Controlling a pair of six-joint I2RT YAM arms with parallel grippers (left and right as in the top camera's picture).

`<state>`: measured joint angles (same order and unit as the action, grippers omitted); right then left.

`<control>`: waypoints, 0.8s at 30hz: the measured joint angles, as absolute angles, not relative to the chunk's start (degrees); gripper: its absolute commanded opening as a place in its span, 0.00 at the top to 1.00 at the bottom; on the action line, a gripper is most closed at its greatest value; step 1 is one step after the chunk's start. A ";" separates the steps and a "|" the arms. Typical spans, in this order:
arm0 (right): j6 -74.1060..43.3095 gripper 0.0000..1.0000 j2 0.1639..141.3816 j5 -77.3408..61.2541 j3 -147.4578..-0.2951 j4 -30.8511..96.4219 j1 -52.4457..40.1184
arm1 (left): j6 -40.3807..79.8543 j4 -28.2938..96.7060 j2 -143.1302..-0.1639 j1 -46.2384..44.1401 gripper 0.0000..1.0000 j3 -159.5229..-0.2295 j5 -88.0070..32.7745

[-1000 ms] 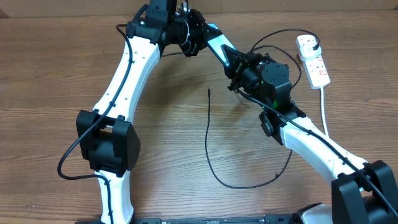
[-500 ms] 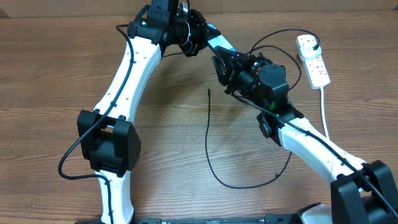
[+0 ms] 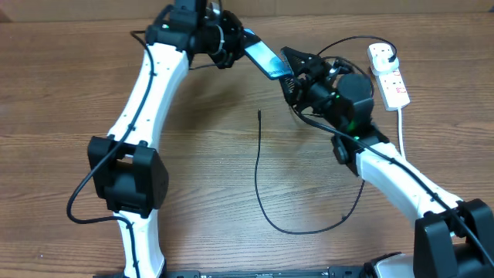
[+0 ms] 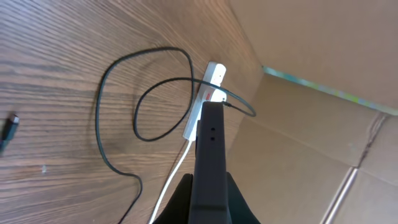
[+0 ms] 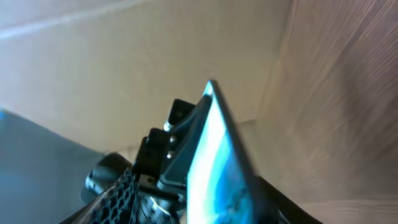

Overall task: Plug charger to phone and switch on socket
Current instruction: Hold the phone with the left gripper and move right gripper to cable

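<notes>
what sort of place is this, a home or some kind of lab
Most likely a robotics lab bench, not a home: two robot arms work over a wood-grain table, plain cardboard walls off its far edge, and a power strip with a charger cable is laid out as a test prop.

Left arm (image 3: 143,85), right arm (image 3: 394,176): white link shells, black joint housings, thin black cables trailing alongside.

Overhead: charger (image 3: 258,166) cable runs under the right arm (image 3: 394,174), so its path to the socket (image 3: 394,85) is lost there. Right pincer (image 3: 292,71): jaws part open.
Left wrist: phone (image 4: 210,155) seen edge-on, cut off by the bottom edge, hiding part of the socket.
Right wrist: phone screen blurred, text unreadable.
</notes>
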<state>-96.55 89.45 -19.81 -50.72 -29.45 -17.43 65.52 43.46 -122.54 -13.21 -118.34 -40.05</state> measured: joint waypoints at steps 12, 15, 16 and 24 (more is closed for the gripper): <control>-70.94 0.60 89.43 -36.64 -53.28 -7.38 -7.99 | 52.01 51.46 -122.61 -0.49 0.96 -118.37 -53.12; -62.76 0.60 89.56 -36.56 -57.52 8.51 -8.60 | 48.40 57.19 -122.61 1.37 0.96 -118.37 -58.19; -59.37 0.60 89.58 -35.77 -59.66 13.91 -8.91 | 47.11 59.55 -122.61 1.76 0.96 -118.37 -59.57; -40.12 0.62 89.73 -19.20 -77.71 37.87 -15.51 | 38.61 70.35 -122.61 2.44 0.96 -118.37 -66.87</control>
<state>-40.12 89.73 -19.20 -77.71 37.87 -15.51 38.61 70.35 -122.61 2.44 -118.37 -66.87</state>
